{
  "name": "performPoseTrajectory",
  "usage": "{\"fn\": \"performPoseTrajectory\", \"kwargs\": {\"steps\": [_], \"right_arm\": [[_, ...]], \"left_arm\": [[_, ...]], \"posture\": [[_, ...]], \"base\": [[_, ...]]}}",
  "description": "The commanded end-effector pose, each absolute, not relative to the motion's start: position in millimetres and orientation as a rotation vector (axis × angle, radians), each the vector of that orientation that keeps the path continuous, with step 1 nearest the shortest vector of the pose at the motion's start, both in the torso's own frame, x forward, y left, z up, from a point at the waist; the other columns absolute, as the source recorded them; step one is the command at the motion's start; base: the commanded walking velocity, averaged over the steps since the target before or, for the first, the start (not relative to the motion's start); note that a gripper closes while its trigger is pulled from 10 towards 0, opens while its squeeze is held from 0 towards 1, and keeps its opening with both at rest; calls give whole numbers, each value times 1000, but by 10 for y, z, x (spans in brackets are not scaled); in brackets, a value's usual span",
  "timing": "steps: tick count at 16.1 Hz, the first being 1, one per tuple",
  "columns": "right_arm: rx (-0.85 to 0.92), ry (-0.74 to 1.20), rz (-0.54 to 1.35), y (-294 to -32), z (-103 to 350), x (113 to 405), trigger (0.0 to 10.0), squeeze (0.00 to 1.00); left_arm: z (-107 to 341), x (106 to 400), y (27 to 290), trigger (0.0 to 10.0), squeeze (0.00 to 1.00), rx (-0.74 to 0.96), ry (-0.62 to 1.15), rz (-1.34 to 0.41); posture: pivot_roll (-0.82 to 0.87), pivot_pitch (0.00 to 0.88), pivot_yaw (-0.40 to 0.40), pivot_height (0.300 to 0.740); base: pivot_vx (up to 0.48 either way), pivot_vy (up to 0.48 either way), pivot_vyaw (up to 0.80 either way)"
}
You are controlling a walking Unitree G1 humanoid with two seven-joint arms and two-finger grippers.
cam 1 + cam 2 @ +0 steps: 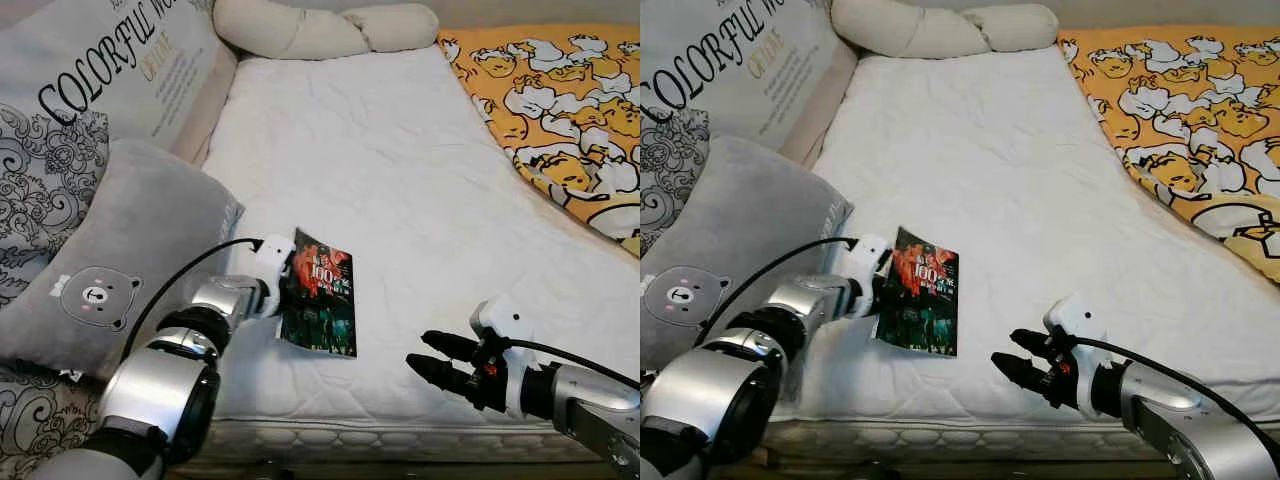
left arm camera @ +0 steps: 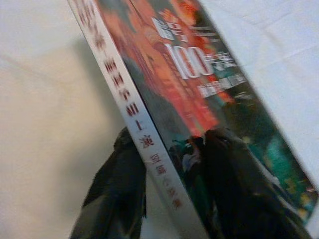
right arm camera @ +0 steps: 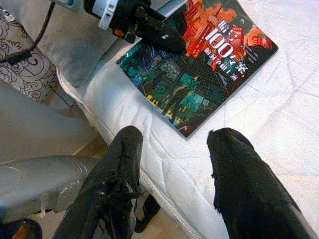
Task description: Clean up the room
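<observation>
I am gripping a book with my left tool at the near edge of the bed, its two black fingers pinching the spine side so that the cover is tilting up off the white mattress on that side while the far side is resting on it. The book, with a red and teal cover bearing the number 100, is sitting just beside the grey bear pillow and well apart from the yellow duck-print blanket across the bed. My right tool is hovering with its fingers spread and nothing between them, near the book's lower corner and over the mattress edge, on the side away from the grey pillow. A long cream bolster is lying at the far end of the bed from the book, and a printed cushion is propped beyond the grey pillow. I judge the tidying to be at an early stage: the book is caught but not yet clear of the bed, and where it belongs is not in sight. Carrying it off and putting it away are left.
</observation>
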State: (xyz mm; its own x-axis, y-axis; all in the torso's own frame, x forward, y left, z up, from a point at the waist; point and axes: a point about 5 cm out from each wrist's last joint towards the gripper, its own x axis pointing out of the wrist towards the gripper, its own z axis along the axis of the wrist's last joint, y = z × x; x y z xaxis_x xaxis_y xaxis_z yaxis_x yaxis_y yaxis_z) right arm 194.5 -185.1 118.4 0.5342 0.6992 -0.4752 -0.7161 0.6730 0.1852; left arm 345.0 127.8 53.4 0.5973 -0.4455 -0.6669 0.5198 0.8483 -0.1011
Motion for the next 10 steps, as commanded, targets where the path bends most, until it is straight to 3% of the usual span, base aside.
{"fn": "performPoseTrajectory", "kwargs": {"steps": [1, 8, 10], "right_arm": [[-40, 554, 852, -1831, 1200, 1947, 10000, 0], [-67, 535, 825, -1844, 1183, 2015, 10000, 0], [-62, 494, 780, -1830, 1181, 2077, 10000, 0]], "left_arm": [[584, 3493, 1354, 10000, 1000, 152, 730, -537], [580, 3500, 1490, 10000, 1000, 218, 683, -500], [763, 3604, 1524, 10000, 1000, 55, 526, -479]], "posture": [[-210, 54, 88, 740], [-195, 29, 87, 740], [-180, 0, 90, 740]], "base": [[0, 0, 0], [0, 0, 0], [0, 0, 0]]}}
